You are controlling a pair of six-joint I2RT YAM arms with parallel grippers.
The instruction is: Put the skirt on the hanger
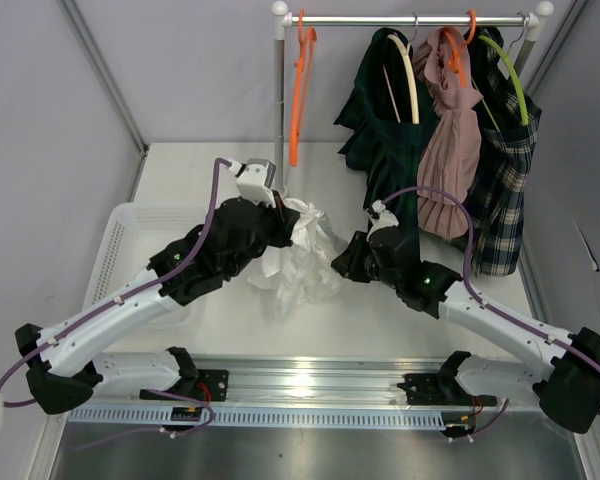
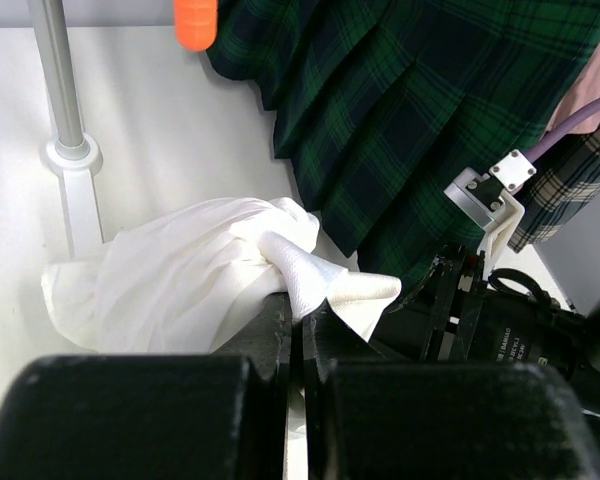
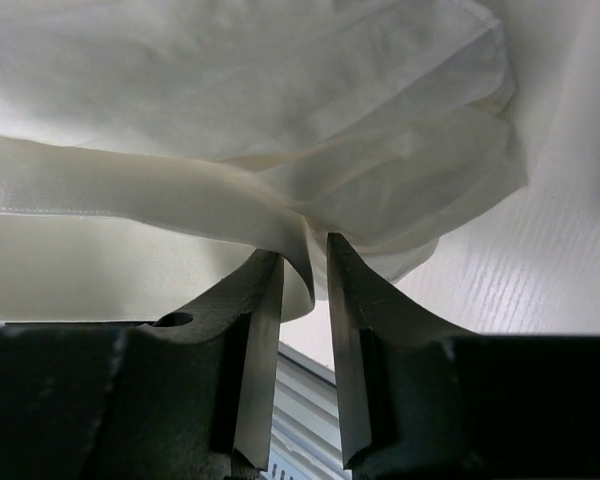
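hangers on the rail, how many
4: empty orange plastic hanger at left, cream hanger holding dark green plaid skirt, second orange hanger holding pink pleated skirt, lime hanger far right; others may be hidden

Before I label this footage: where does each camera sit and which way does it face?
Top external: high behind the bases, looking down on table, clothes rail, white skirt; left arm, right arm show.
Left wrist: on the left arm, facing rail post and green plaid skirt; left pincer pinches white skirt.
Right wrist: on the right arm, close on the white skirt; right pincer nips a fold.
Shared: all show the white skirt.
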